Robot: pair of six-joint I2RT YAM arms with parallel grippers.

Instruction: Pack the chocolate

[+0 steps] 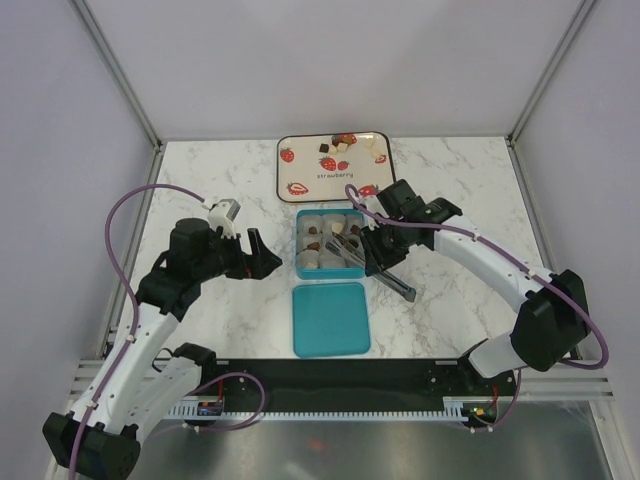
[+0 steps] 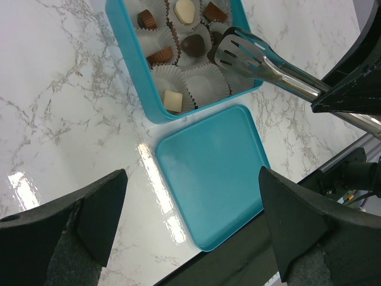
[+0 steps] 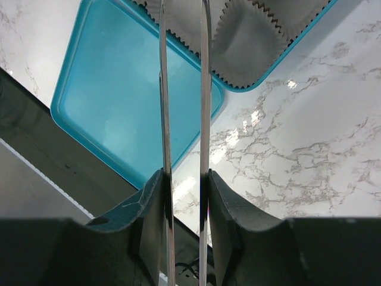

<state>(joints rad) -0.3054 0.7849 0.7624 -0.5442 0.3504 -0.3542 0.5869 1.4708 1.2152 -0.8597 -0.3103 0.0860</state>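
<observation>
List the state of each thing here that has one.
teal box: open, partly filled with chocolates
lid: off, lying flat beside the box
tongs: held, tips over the box
right gripper: fingers shut on tongs
left gripper: open, empty
strawberry tray: holds several chocolates

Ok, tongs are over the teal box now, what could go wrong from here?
1. The metal tongs, squeezed in the right pincer, have their slotted head right beside a dark chocolate and the white paper liner cups in the teal rectangular box; pulling away could snag a cup or tip a piece.
2. The flat teal lid lies loose by the box, near the marble-patterned table's front edge; a low arm sweep might push it off.
</observation>
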